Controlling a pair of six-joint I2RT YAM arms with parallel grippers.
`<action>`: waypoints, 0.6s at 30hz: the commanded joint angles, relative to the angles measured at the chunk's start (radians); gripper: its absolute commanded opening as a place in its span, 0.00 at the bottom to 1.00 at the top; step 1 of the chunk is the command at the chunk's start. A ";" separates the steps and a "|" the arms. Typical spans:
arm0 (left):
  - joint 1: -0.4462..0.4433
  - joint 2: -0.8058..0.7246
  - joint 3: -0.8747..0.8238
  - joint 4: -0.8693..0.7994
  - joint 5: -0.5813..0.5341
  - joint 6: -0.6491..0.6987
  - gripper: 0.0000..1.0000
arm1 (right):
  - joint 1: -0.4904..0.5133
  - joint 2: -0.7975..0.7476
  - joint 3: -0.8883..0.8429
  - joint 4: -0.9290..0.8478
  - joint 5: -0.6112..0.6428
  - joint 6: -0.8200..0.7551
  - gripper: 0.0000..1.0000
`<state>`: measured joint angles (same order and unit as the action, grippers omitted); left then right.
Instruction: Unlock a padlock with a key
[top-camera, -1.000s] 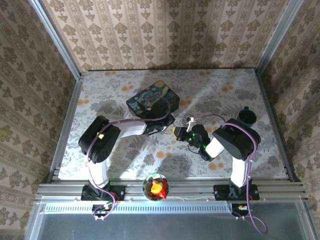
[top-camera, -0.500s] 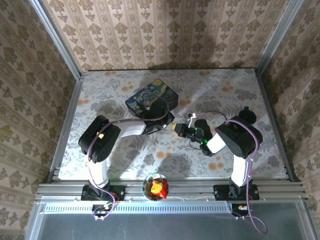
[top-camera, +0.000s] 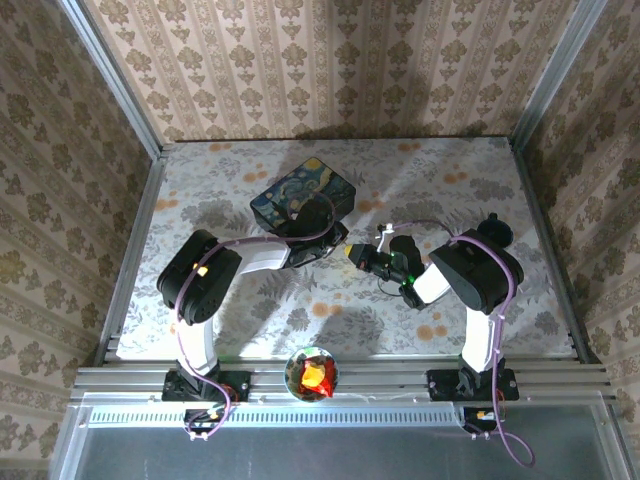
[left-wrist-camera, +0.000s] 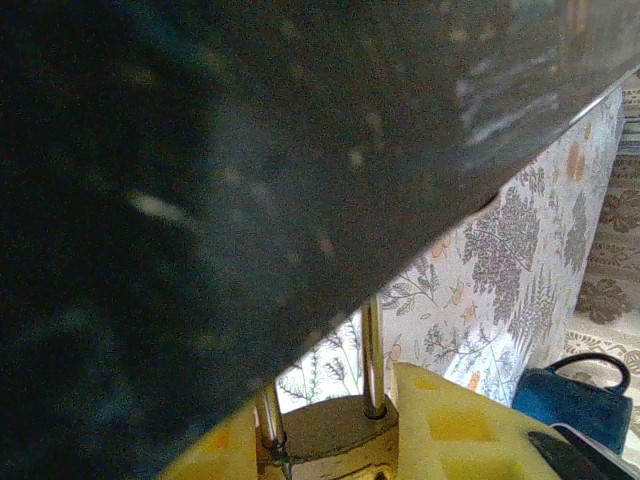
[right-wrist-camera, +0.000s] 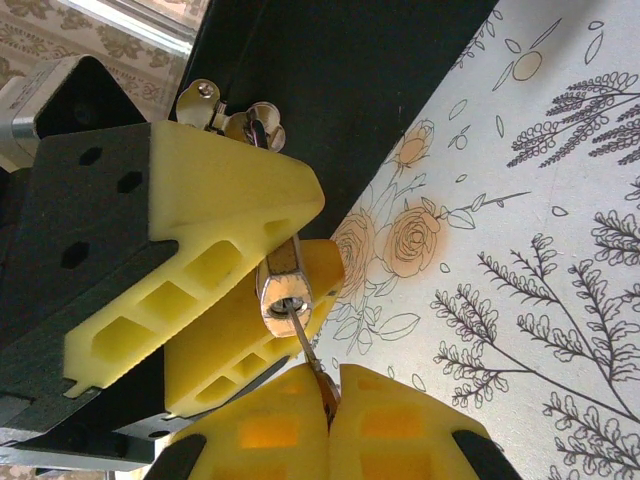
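Note:
The small brass padlock (right-wrist-camera: 284, 287) is clamped between the yellow fingers (right-wrist-camera: 215, 195) of my left gripper (top-camera: 340, 249), keyhole end facing the right arm. In the left wrist view the padlock (left-wrist-camera: 330, 435) shows its body top and thin pale shackle (left-wrist-camera: 372, 350) between the pads. My right gripper (right-wrist-camera: 331, 410) is shut on the key (right-wrist-camera: 308, 352), whose thin blade reaches into the padlock's keyhole. Seen from above, the right gripper (top-camera: 366, 259) meets the left one at mid-table, just in front of the dark blue box.
The dark blue starry-night box (top-camera: 303, 197) lies right behind the left gripper and looms close over it (left-wrist-camera: 250, 150). A small dark blue cup (top-camera: 493, 232) stands at the right. A bowl (top-camera: 312, 373) with red and yellow contents sits at the near edge.
My right gripper has moved slightly back with the key. The left arm has held the padlock still.

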<state>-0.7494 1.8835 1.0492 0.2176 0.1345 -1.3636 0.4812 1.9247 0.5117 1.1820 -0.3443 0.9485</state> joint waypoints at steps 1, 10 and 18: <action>-0.053 0.037 -0.023 0.039 0.366 -0.156 0.00 | 0.016 -0.012 0.082 0.057 -0.016 0.022 0.00; -0.046 0.012 -0.008 -0.078 0.373 -0.117 0.00 | 0.023 -0.251 0.142 -0.429 0.102 -0.053 0.00; -0.047 -0.002 0.014 -0.112 0.372 -0.087 0.00 | 0.021 -0.310 0.251 -0.716 0.100 -0.114 0.00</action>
<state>-0.7311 1.8748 1.0687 0.2081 0.2268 -1.4105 0.4953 1.6543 0.6895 0.4625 -0.2806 0.8810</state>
